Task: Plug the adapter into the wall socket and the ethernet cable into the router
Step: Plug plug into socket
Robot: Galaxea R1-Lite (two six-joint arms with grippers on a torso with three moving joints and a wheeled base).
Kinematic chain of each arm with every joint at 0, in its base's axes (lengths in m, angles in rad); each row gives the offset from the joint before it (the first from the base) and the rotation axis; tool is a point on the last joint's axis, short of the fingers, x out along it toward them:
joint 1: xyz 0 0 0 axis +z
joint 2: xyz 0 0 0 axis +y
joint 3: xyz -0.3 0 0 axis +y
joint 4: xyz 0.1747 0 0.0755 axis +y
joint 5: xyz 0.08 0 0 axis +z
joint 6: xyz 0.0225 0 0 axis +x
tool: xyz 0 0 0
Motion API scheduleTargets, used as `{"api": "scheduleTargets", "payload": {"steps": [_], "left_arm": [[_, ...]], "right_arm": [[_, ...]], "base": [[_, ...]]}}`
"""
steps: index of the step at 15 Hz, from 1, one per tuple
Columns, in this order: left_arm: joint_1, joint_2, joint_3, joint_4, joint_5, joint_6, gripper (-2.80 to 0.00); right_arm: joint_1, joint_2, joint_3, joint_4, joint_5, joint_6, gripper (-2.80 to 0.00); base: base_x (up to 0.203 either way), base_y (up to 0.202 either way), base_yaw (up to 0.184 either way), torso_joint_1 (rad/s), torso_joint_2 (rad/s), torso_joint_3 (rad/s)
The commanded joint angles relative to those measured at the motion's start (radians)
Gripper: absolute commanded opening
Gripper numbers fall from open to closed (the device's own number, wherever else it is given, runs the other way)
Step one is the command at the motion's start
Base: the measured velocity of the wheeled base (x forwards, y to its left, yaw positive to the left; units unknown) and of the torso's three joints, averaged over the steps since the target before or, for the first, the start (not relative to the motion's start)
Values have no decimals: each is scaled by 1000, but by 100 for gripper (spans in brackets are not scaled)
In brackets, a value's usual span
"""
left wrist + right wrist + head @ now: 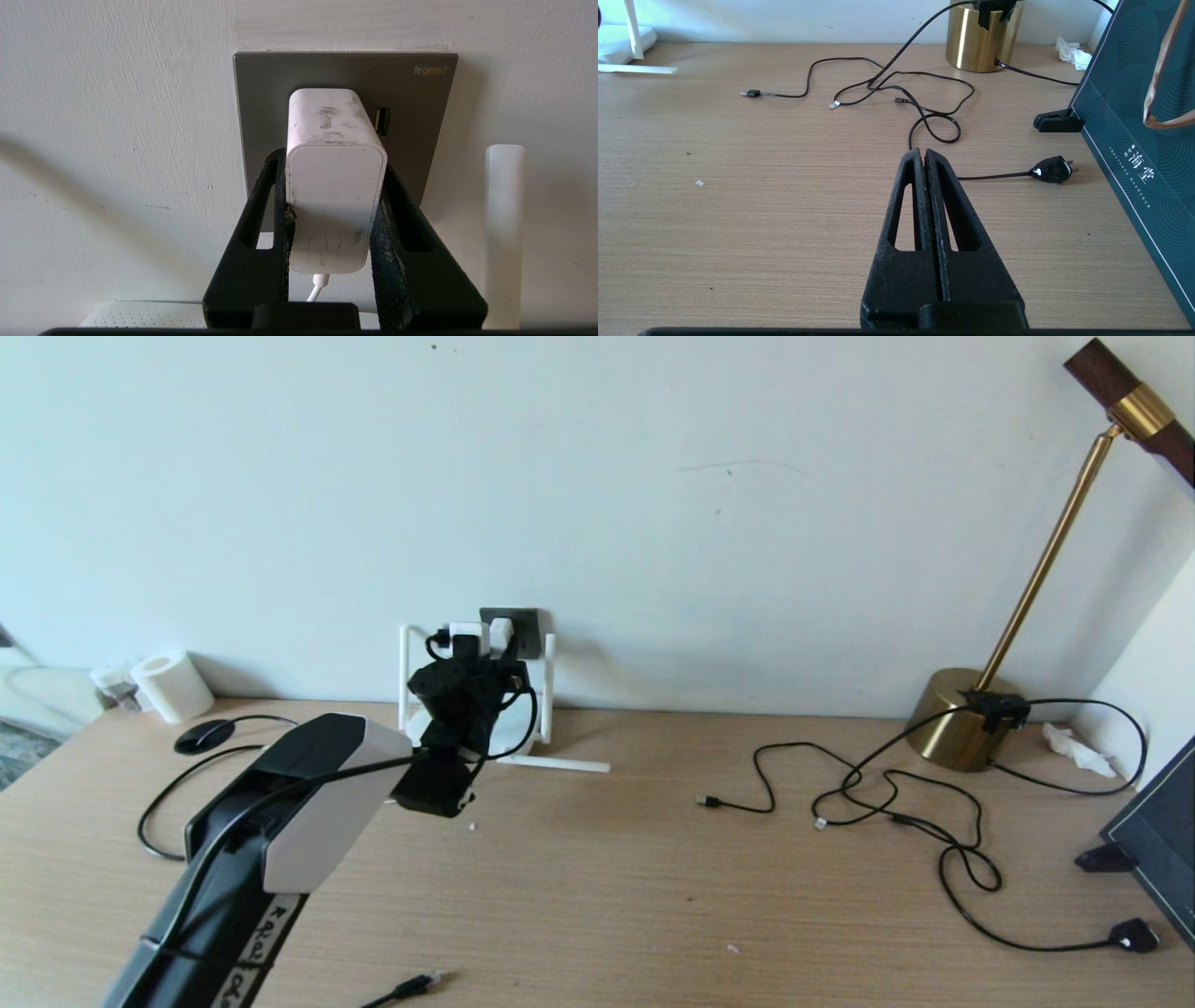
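The white adapter (335,186) sits against the dark grey wall socket (345,74), its thin white cord hanging below. My left gripper (334,161) is shut on the adapter, one black finger on each side. In the head view the left arm reaches to the wall socket (523,627), where the adapter (501,635) shows. The router (140,315) lies just below, mostly hidden by the arm, with two antennas (549,681) upright. The ethernet cable (415,984) ends near the table's front edge. My right gripper (924,151) hovers shut and empty over the table's right side.
A brass lamp (962,728) stands at the back right, thin black cables (878,793) trailing from it to a black plug (1134,935). A dark teal bag (1134,140) stands at the right edge. A paper roll (173,686) and a black disc (203,735) sit back left.
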Motion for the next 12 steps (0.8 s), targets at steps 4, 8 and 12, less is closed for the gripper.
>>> {"api": "scheduleTargets", "payload": {"steps": [4, 8, 12], "left_arm": [[1, 31, -27, -3, 1, 0, -280], [1, 34, -36, 4, 1, 0, -280], [-1, 30, -23, 2, 1, -1, -280]], "right_arm": [[0, 0, 0, -1, 0, 0, -280], [0, 0, 0, -1, 0, 0, -280], [0, 0, 0, -1, 0, 0, -280]], "base": [[0, 0, 0, 0, 0, 0], [0, 0, 0, 0, 0, 0], [0, 0, 0, 0, 0, 0]]}}
